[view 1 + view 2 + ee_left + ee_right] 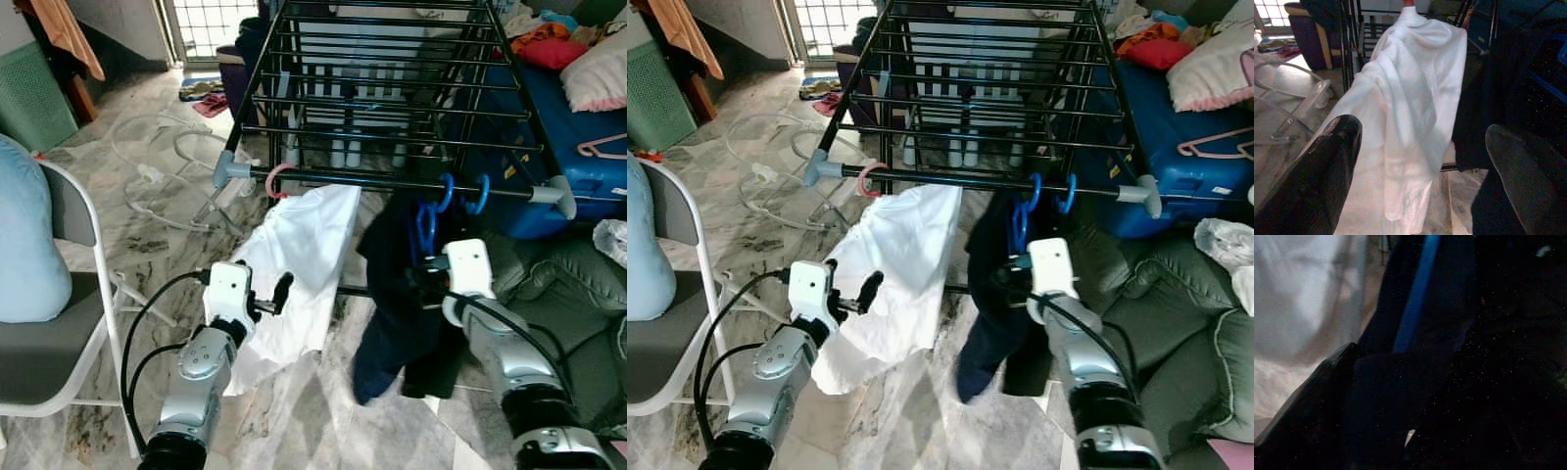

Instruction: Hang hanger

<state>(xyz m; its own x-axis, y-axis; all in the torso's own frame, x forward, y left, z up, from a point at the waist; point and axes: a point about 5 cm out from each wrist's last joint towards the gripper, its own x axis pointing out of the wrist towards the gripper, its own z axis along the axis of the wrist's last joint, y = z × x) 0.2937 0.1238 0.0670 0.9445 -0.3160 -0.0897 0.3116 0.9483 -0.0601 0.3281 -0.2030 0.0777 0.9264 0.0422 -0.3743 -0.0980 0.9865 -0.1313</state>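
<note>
A black drying rack stands ahead. A white shirt hangs from its front bar on a pink hanger. To the right, two blue hanger hooks sit over the same bar, and a dark garment hangs below them. My left gripper is open and empty, just short of the white shirt. My right gripper is pressed into the dark garment under the blue hooks. One of its fingers stands wide of a blue hanger strip. The other finger is lost in the dark.
A white folding chair with a light blue cushion stands close on my left. A grey sofa and a blue case with a pink hanger on it crowd the right. White cables lie on the marble floor.
</note>
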